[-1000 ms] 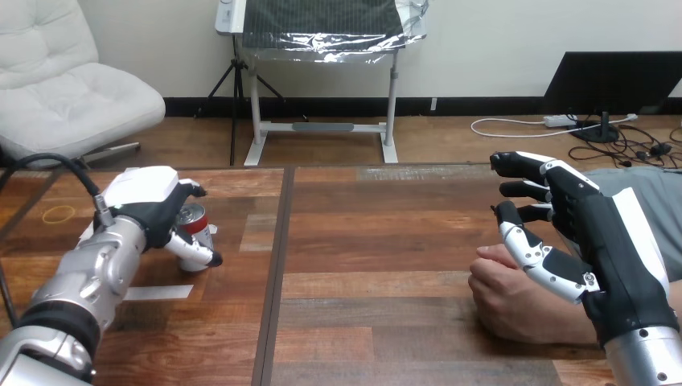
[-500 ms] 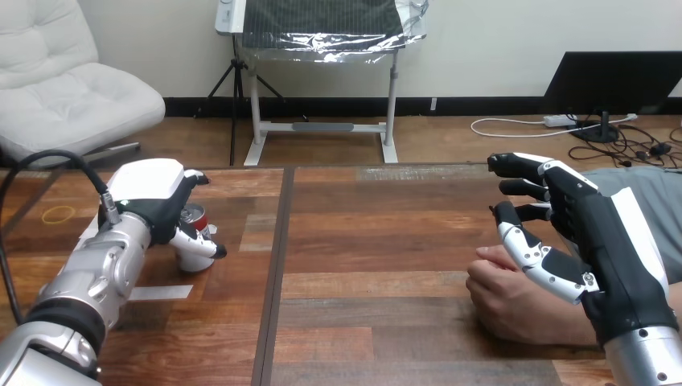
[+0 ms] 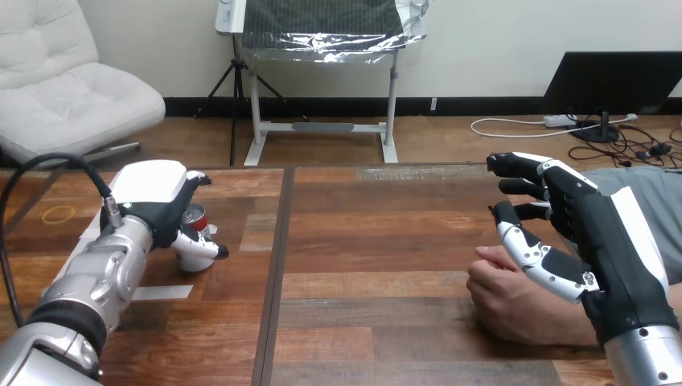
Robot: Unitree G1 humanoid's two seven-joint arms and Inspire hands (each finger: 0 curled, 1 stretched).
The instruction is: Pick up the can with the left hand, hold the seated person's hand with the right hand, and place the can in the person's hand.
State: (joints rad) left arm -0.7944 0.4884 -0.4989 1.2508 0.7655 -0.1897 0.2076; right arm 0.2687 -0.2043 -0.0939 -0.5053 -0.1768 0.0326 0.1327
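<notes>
A red can (image 3: 195,219) with a silver top stands at the table's left side. My left hand (image 3: 154,201) is open round it, thumb curled across its front and fingers behind it. Whether the can's base touches the wood I cannot tell. At the right, the person's hand (image 3: 515,299) rests on the table in a loose fist. My right hand (image 3: 591,233) hovers just above and behind it, open with its fingers relaxed. Its thumb (image 3: 537,257) lies over the person's knuckles and is not curled round them.
A yellow rubber ring (image 3: 58,214) lies at the far left. A white tape strip (image 3: 161,293) sits near my left forearm. A dark seam (image 3: 273,281) runs down the wooden table between the two hands, with bare wood across the middle.
My left hand has shifted slightly up and to the right while the can has stayed in place. The right hand and the person's hand have barely moved.
</notes>
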